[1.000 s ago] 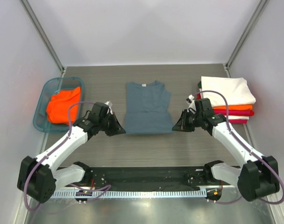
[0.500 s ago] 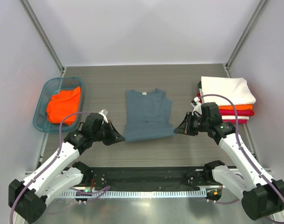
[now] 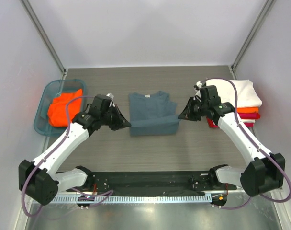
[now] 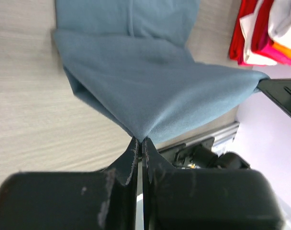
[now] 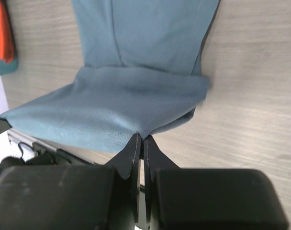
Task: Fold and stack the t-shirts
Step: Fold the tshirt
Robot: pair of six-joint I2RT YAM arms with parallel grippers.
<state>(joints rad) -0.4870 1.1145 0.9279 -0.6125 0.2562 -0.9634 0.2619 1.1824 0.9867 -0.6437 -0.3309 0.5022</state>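
The slate blue-grey t-shirt (image 3: 152, 114) lies mid-table, its small white neck label at the far edge. Its near hem is lifted and stretched between both grippers. My left gripper (image 3: 128, 124) is shut on the hem's left corner; the cloth (image 4: 150, 86) fans out from its tips (image 4: 139, 140). My right gripper (image 3: 180, 116) is shut on the right corner; the cloth (image 5: 136, 110) rises from its tips (image 5: 141, 137). A stack with white, orange and red folded shirts (image 3: 241, 103) sits at the right. An orange shirt (image 3: 64, 106) lies in the basket.
A teal plastic basket (image 3: 45, 98) stands at the far left edge. The folded stack also shows in the left wrist view (image 4: 267, 33). A black strip and metal rail (image 3: 150, 184) run along the near edge between the arm bases.
Both grippers pulled the shirt's hem toward the near edge, then lifted it and carried it away from me, folding the lower part up over the shirt.
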